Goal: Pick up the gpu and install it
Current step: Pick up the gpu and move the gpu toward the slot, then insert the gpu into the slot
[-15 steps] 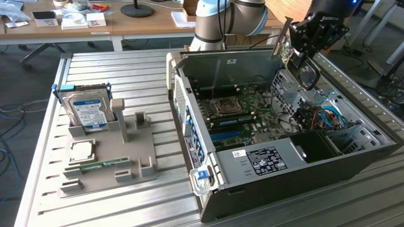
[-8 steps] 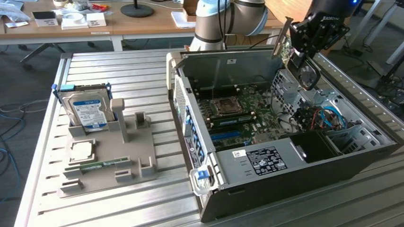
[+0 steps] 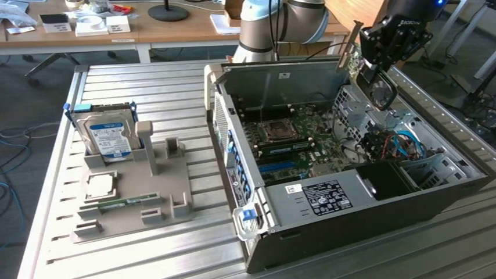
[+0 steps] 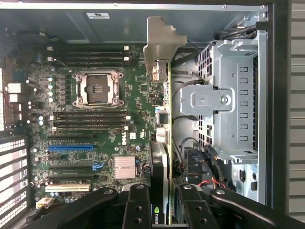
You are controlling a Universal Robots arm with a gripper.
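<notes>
Wrist view: the hand [image 4: 164, 207] is clamped partway shut on the gpu [image 4: 162, 157], held edge-on, apparently hovering clear above the motherboard [image 4: 95, 119] of the open case [image 4: 119, 21].

We count one gpu [image 4: 162, 162], one hard drive [image 3: 108, 136] at left, one memory stick [image 3: 124, 203] and one processor [image 3: 101, 186] lower left, one open computer case [image 3: 349, 229].

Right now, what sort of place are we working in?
Probably a robotics lab set up for PC assembly: an open computer case on a slatted metal table, a grey parts fixture holding a hard drive, and cluttered wooden desks behind.
</notes>
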